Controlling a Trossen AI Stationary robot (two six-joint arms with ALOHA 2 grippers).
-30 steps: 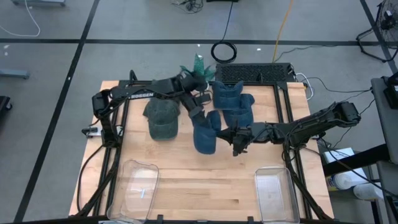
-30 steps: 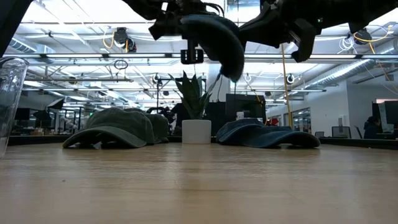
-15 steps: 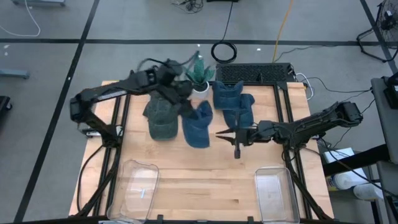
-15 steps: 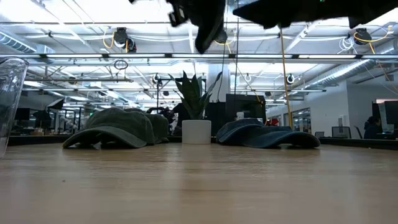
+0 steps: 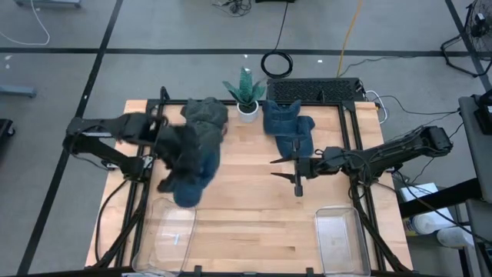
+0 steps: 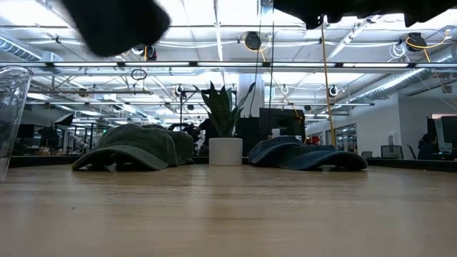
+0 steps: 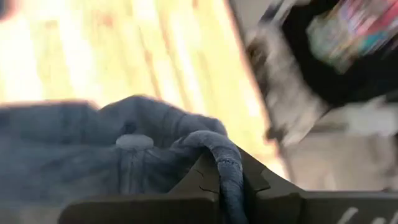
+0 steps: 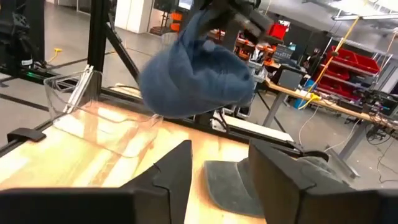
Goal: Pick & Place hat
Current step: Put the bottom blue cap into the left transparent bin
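Blue hat (image 5: 194, 171) swung left — left gripper (image 7: 217, 186) clamped, brim down

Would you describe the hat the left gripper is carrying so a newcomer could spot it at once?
Start at the wooden table and look to its left side, just above the clear bin at the near edge. There the left gripper, shut, holds a blue hat in the air. Unlike the green hats and the other blue hats, it does not rest on the table.
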